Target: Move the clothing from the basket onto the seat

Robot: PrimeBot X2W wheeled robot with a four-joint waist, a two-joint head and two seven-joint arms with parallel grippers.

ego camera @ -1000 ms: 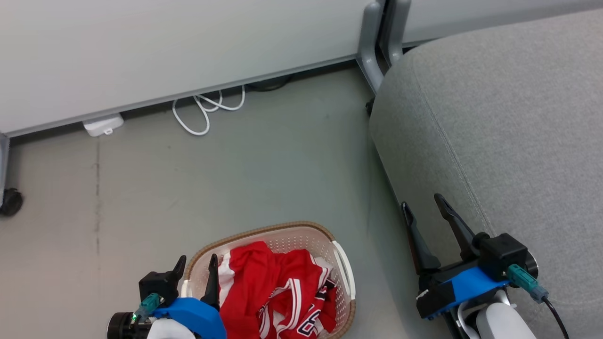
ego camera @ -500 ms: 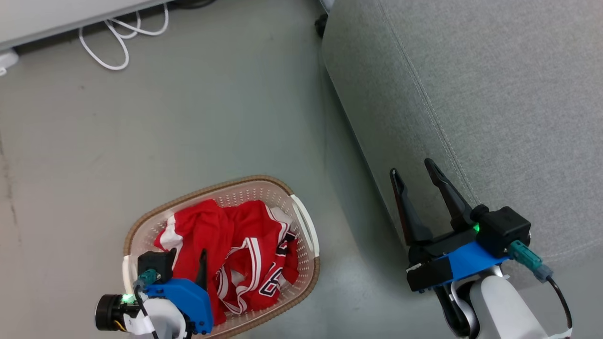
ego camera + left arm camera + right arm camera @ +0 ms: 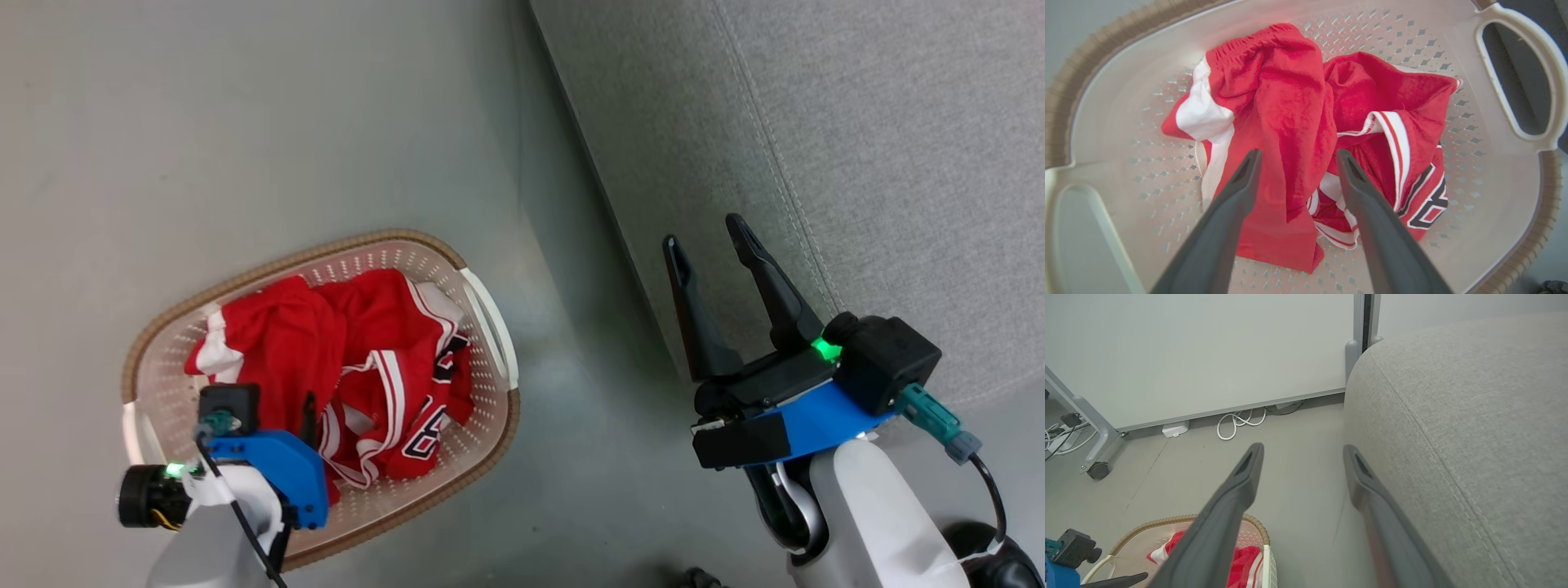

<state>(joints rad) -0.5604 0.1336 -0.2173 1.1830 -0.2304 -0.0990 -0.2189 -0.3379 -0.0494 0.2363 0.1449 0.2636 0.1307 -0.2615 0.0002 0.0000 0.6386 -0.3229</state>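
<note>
The cream perforated basket (image 3: 482, 314) with a brown rim stands on the grey floor, left of the seat. Crumpled red clothing (image 3: 359, 327) with white stripes and number lettering lies inside it. My left gripper (image 3: 277, 408) hangs open just above the clothing, near the basket's front left. In the left wrist view its fingers (image 3: 1237, 196) straddle a red fold of the clothing (image 3: 1290, 94) over the basket (image 3: 1494, 171) floor, gripping nothing. My right gripper (image 3: 702, 233) stands open and empty by the front edge of the grey seat (image 3: 857, 163), as the right wrist view also shows with the gripper (image 3: 1302, 448) beside the seat (image 3: 1474, 437).
In the right wrist view a white panel wall on a grey frame stands behind, with a caster (image 3: 1098, 470) at far left. White cables (image 3: 1237, 420) and a white adapter (image 3: 1175, 428) lie at its foot. Bare grey floor (image 3: 245, 122) stretches between basket and wall.
The head camera has tilted down, so the wall and cables have left its view. My left gripper has moved from the basket's left rim to over the clothing. Both grippers stay open.
</note>
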